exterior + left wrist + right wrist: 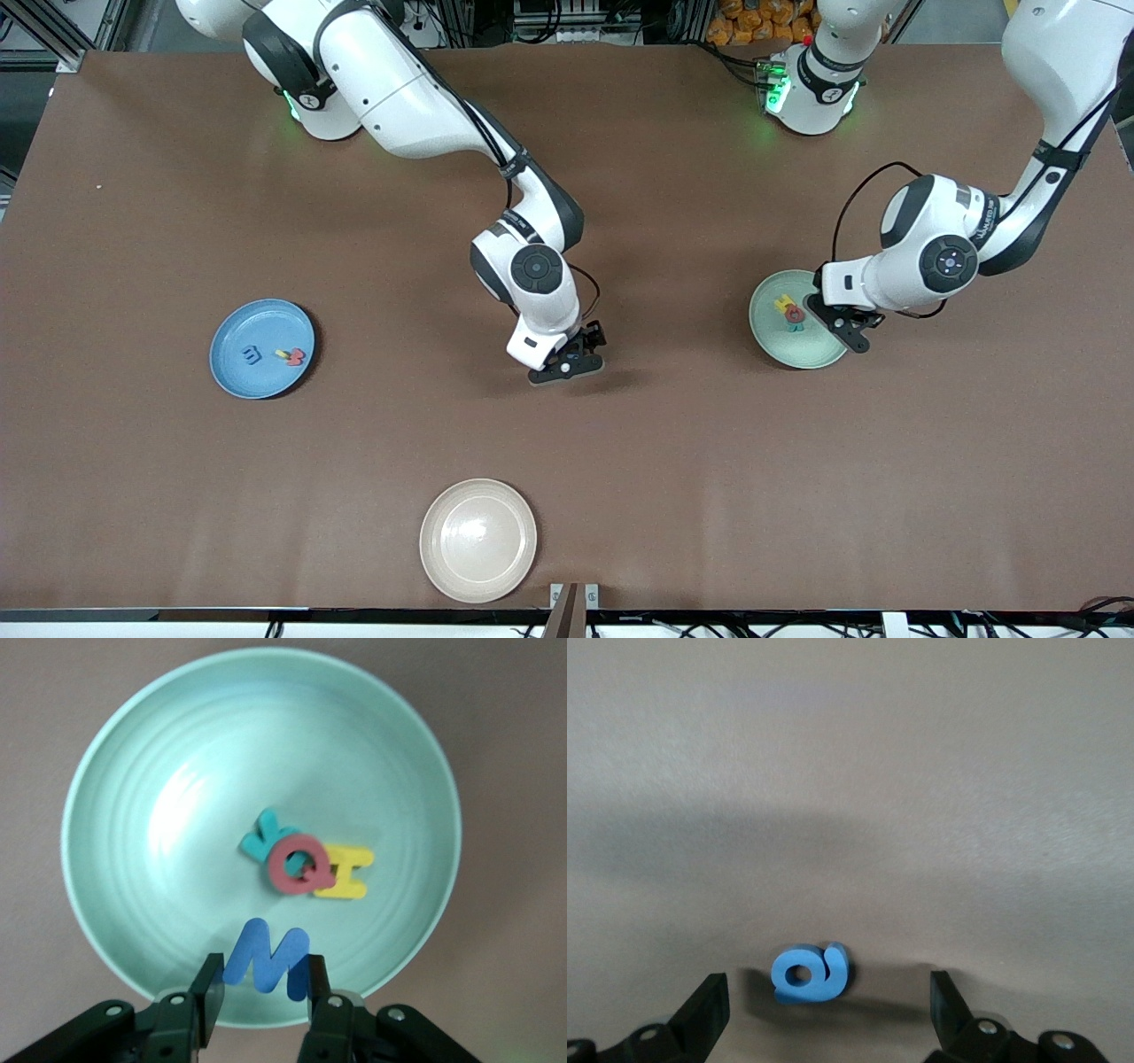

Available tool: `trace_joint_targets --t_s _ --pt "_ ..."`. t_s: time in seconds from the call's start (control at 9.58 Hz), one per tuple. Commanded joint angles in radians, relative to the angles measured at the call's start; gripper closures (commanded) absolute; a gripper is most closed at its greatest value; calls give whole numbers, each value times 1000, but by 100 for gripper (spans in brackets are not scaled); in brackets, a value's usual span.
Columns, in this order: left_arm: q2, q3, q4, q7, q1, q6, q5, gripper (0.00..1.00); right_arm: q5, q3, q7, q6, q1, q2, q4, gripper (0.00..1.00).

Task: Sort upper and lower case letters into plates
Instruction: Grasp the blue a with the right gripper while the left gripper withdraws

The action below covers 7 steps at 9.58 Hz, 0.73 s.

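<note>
Blue M (266, 958) is clamped between the left gripper's (263, 997) jaws over the mint plate (115, 771); blue a (810, 973) is framed between the right gripper's (828, 1005) spread jaws, untouched.

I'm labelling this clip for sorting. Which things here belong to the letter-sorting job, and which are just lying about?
Part of the job:
- round pale mint green plate holding teal, red-pink and yellow letters
- blue capital M in the left gripper
- small blue lowercase letter on the table under the open right gripper
- round blue plate with letters

Lying about:
- cream-white round plate
</note>
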<state>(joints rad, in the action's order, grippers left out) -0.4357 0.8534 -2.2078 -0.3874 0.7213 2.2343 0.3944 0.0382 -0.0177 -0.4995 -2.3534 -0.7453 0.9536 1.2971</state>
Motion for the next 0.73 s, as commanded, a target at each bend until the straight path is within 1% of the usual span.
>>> trace_joint_targets --t_s 0.0,0.21,0.42,0.63 --pt "6 10 -4 72 1 11 -11 28 -18 -18 -19 14 -22 33 -45 0" --pt "3 9 32 201 -41 4 -5 2 -18 -19 -19 14 -22 33 -56 0" --pt "3 7 123 263 -59 -83 -5 0 -20 -30 -14 14 -23 33 -68 0" --pt "-6 7 181 318 -60 -105 -6 0 -38 -30 -14 13 -23 33 -67 0"
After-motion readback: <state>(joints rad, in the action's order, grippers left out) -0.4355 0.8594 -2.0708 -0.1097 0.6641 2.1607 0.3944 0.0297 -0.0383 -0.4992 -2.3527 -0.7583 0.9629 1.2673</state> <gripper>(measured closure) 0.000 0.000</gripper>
